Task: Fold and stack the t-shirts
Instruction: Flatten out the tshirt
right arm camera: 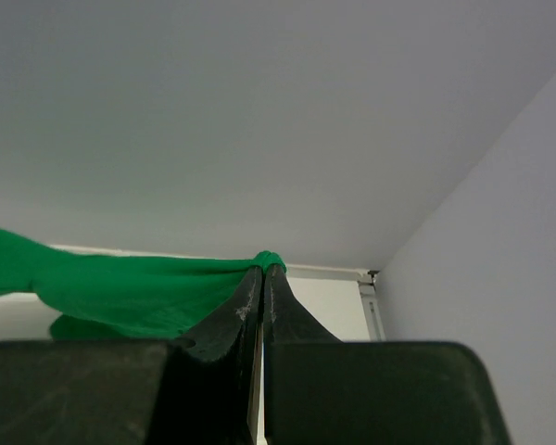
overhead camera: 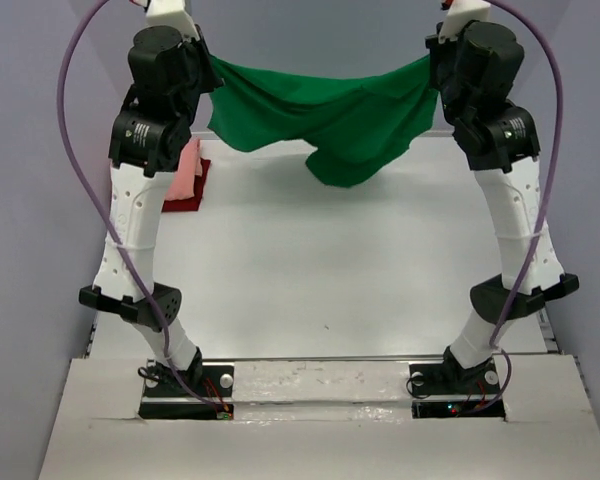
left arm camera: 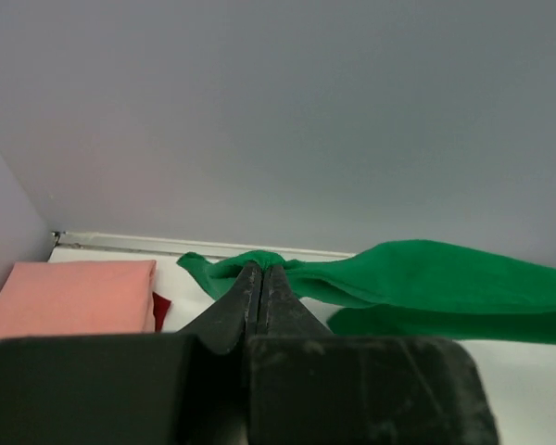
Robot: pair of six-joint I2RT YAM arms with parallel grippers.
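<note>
A flat white worktop (overhead camera: pixel 310 270) is closed in by plain pale grey walls (overhead camera: pixel 20 200) behind and at both sides, in soft even light.

The left arm (overhead camera: pixel 135 215) and right arm (overhead camera: pixel 515 215) stand raised, left claw (left arm camera: pixel 261 271) and right claw (right arm camera: pixel 262 272) clamped tight.

Overhead; wrist views seemingly level, t-shirt (overhead camera: pixel 330 125) shared

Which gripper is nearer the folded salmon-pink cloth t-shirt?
Left. The left gripper, shut on the bright green cloth t-shirt, hangs close by the salmon-pink t-shirt; the right gripper grips its other end, across the table.
</note>
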